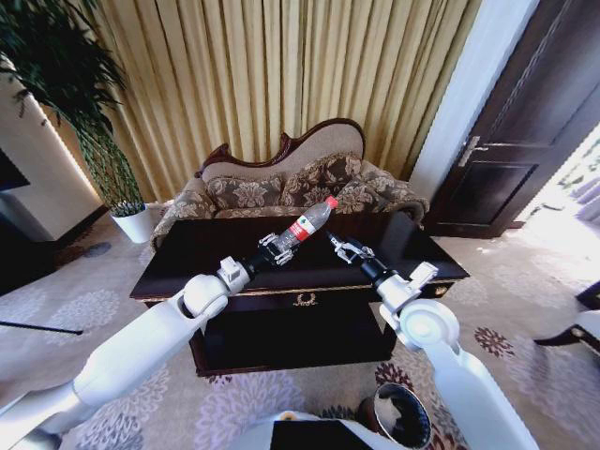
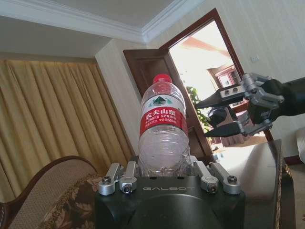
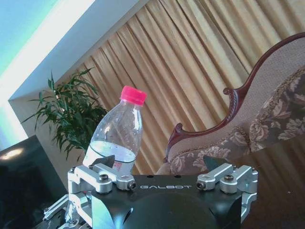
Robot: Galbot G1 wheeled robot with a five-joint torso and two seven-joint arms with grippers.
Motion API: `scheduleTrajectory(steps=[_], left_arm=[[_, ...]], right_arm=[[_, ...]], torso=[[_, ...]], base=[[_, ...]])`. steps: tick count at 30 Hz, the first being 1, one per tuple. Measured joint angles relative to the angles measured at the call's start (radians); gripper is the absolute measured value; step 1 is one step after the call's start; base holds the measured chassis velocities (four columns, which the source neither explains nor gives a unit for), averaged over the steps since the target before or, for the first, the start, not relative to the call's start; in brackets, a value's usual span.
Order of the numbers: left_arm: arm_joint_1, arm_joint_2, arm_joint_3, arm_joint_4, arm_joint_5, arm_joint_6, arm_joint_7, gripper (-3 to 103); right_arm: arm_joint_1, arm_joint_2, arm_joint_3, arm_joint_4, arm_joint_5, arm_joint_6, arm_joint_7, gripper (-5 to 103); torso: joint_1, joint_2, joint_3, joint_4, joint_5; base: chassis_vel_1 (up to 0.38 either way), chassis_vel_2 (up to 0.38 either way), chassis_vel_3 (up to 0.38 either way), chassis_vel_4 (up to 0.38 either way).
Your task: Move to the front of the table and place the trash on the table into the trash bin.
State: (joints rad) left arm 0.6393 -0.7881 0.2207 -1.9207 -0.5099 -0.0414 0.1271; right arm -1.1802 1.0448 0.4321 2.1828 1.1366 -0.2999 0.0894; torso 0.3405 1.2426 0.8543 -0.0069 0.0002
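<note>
1. The bottle (image 1: pixel 306 225) is clear ribbed plastic, cylindrical, with a red cap and a red-and-white label. In the left wrist view the label reads "NONGFU SPRING" beside Chinese characters and a green mountain mark.
2. The left gripper (image 1: pixel 272 251) pinches the bottle's lower end between its metal fingers (image 2: pixel 125 180) and holds it tilted above the table (image 1: pixel 216 253), cap pointing up toward the sofa (image 1: pixel 291 187).
3. The right gripper (image 1: pixel 339 247) hangs over the table just beside the bottle, not touching it — its dark-tipped fingers (image 2: pixel 215 101) are spread apart. "GALBOT" is printed on both black gripper bodies.
4. The table is dark, glossy brown wood with a gold trim line, a gold ornament at the front centre and a lower shelf.
5. The trash bin (image 1: pixel 403 414) — round, dark, with a shiny metal rim — stands on the patterned carpet (image 1: pixel 94 309) near the robot's right side.
6. Behind the table are the floral sofa with its carved wooden frame, pleated gold curtains (image 1: pixel 281 66), a potted plant (image 1: pixel 112 169) and a dark door (image 1: pixel 534 112).
</note>
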Motion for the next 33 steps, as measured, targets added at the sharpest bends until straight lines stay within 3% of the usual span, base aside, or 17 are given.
scheduleTrajectory(steps=[33], left_arm=[[-0.074, -0.021, 0.083, 0.018, -0.021, 0.013, -0.01, 42]], right_arm=[[0.018, 0.02, -0.021, 0.02, 0.011, 0.0, -0.007, 100]], torso=[[0.0, 0.0, 0.0, -0.0001, -0.0001]], base=[[0.0, 0.0, 0.0, 0.0]])
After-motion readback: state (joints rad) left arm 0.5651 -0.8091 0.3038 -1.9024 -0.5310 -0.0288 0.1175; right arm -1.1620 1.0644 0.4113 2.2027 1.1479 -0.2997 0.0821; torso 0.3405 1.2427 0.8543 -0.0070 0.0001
